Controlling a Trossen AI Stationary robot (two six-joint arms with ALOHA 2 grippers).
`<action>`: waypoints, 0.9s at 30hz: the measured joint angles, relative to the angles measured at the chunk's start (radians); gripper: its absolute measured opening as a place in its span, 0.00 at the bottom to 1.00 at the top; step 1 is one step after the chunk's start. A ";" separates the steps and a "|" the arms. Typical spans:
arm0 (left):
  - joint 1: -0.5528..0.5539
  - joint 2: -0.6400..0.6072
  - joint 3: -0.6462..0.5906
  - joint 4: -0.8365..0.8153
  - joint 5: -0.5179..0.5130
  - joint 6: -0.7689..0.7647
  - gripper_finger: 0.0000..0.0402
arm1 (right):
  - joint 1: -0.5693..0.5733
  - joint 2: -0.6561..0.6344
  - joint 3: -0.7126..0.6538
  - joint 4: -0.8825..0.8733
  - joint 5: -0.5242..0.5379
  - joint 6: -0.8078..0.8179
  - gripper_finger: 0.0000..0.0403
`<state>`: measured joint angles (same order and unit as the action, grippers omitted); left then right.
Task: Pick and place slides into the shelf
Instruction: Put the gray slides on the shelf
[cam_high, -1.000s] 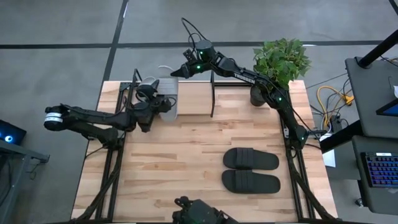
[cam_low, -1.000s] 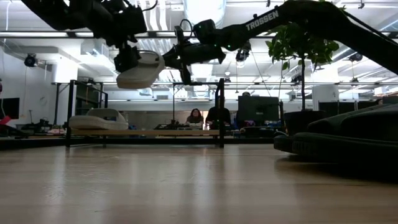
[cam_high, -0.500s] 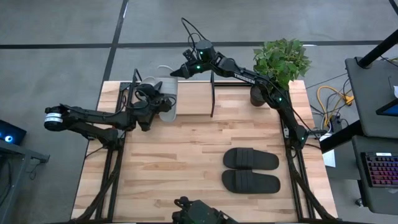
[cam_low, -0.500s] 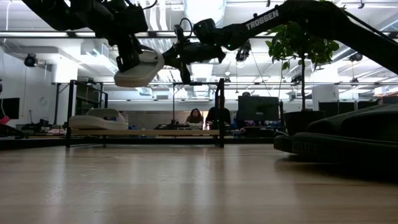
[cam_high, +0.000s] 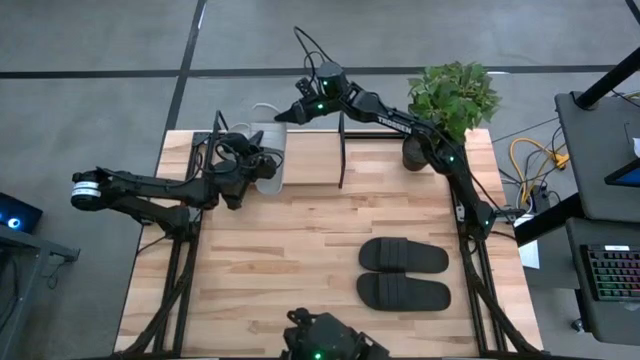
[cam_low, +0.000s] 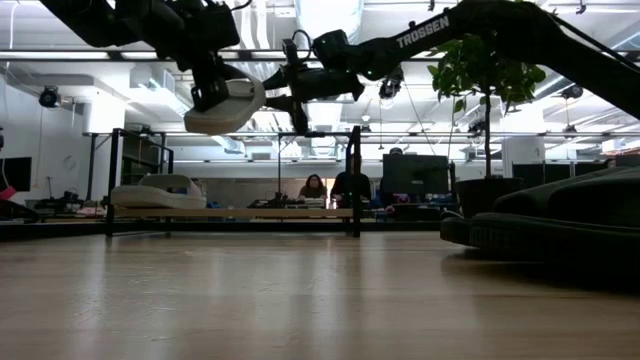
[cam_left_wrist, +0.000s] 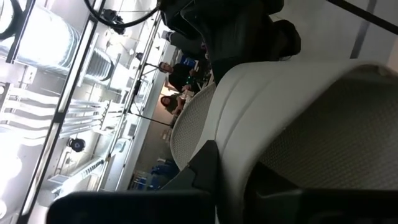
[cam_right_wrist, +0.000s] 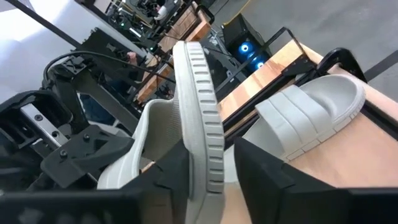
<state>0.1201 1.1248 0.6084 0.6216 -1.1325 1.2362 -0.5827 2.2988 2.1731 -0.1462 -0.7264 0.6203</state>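
Note:
A light grey slide (cam_low: 225, 105) hangs in the air above the shelf (cam_low: 230, 212), between my two arms. My left gripper (cam_low: 210, 92) is shut on it from the table's left. My right gripper (cam_right_wrist: 208, 171) stands open at the slide's far end, a finger on either side of the ribbed sole edge (cam_right_wrist: 202, 106). A narrow gap shows beside one finger. Whether the other touches, I cannot tell. A second grey slide (cam_right_wrist: 311, 115) lies sole down on the shelf's wood board. Two black slides (cam_high: 403, 272) lie side by side on the table at the near right. My left gripper holds the grey slide by its wide strap (cam_left_wrist: 242, 124), pinched with one finger (cam_left_wrist: 205, 174) outside the strap and the other under it, over the footbed. The fingers come about level from the table's left. The slide is lifted clear above the shelf, roughly level.
The shelf's black uprights (cam_low: 355, 180) and top rods stand at the table's far edge. A potted plant (cam_high: 450, 95) sits at the far right corner. Bare wood (cam_high: 290, 240) stretches between the shelf and the black slides. People sit in the room behind.
My left gripper has shut on the grey slide's strap without shifting. My right gripper's fingers have parted at the slide's far end. The slide has hardly changed its tilt and sits slightly higher.

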 joint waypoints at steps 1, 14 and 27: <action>0.000 0.000 0.000 0.003 0.000 0.000 0.00 | -0.006 -0.004 0.000 -0.001 -0.003 -0.006 0.30; 0.008 -0.043 -0.002 -0.018 0.005 -0.109 0.00 | -0.059 -0.152 0.000 -0.031 -0.009 -0.163 0.37; 0.131 -0.092 -0.005 -0.353 0.228 -0.447 0.00 | 0.030 -0.320 0.000 -0.233 -0.009 -0.356 0.32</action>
<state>0.2510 1.0332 0.6033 0.2683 -0.9050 0.7894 -0.5531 1.9791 2.1727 -0.3789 -0.7356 0.2644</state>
